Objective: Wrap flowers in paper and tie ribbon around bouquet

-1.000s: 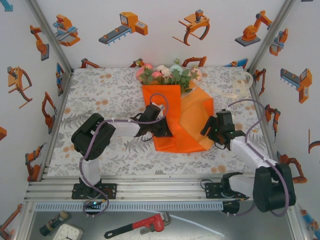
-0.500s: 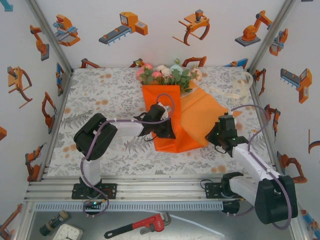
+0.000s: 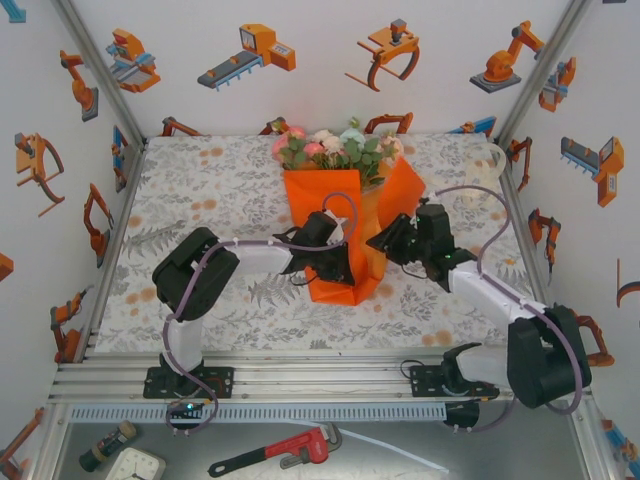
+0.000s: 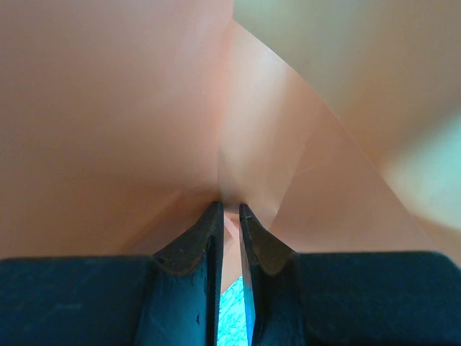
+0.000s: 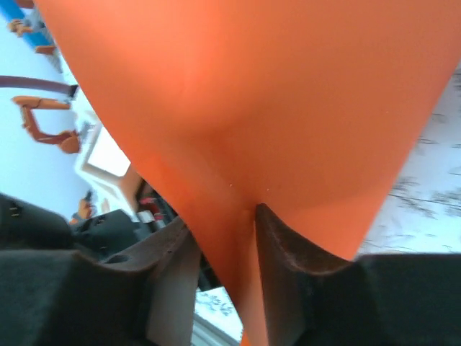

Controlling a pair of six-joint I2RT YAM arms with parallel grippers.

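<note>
Floral cloth (image 3: 200, 190): R fingers (image 5: 282, 249) pinching paper (image 3: 320, 192), flap now folded inward; L fingers (image 4: 204, 249) pressing paper down

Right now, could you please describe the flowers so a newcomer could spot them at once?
On the patterned tablecloth, find the big orange paper at the centre. The flowers lie at its far end, by the back wall: a raised pink, white and green bunch, unlike the flat grey-and-orange print around them.
</note>
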